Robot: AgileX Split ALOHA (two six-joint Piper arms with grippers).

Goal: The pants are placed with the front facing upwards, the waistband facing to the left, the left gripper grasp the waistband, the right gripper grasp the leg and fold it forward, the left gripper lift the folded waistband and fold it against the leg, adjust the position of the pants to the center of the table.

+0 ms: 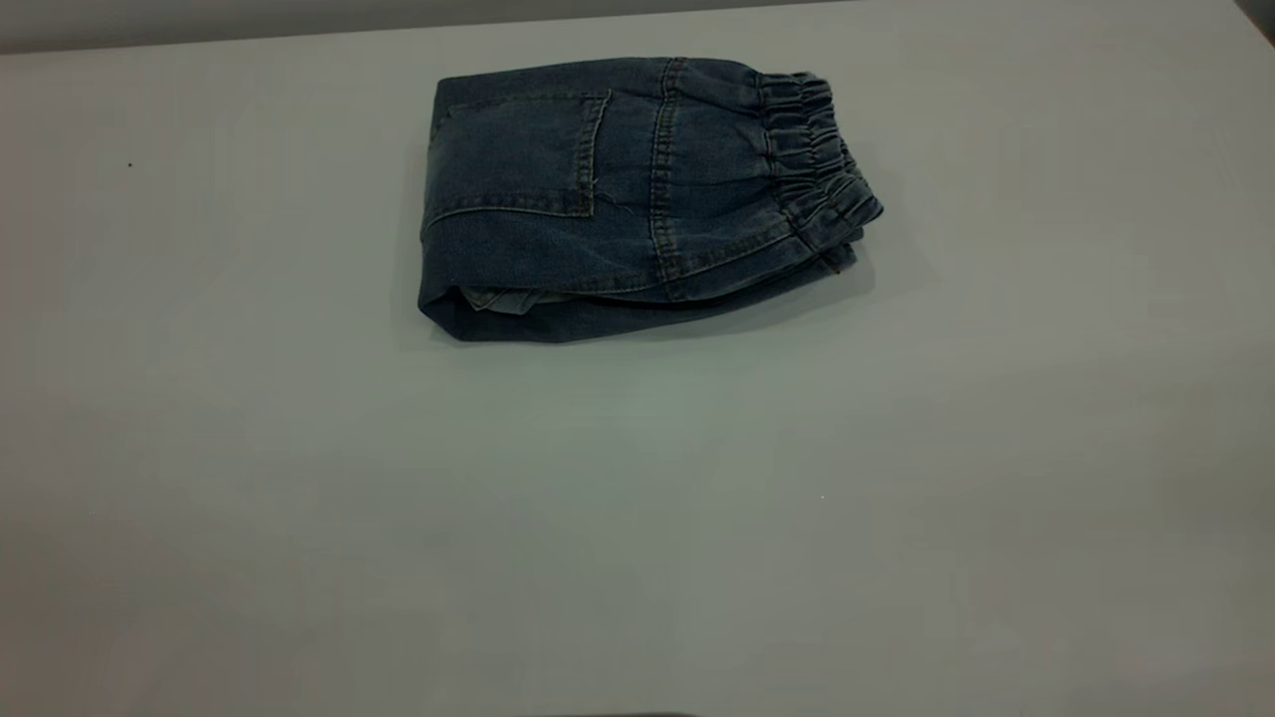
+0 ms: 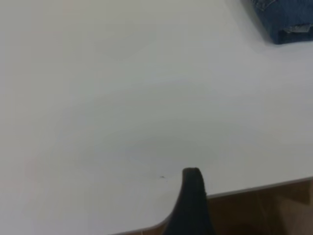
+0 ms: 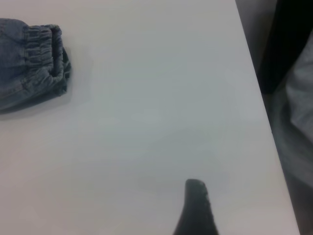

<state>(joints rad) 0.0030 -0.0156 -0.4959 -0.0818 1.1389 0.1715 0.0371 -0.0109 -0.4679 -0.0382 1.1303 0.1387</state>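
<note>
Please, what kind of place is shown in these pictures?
Probably a robot test bench indoors: a plain white table, folded pants as the only item on it, and a gripper tip near the table's edge.

Both tools (image 2: 191, 196) (image 3: 196, 200) — parked apart, idle

Looks like test room or lab: big bare white bench (image 1: 299, 518), grey wall (image 1: 149, 25) behind, brown floor (image 2: 274, 205) below bench edge.
</note>
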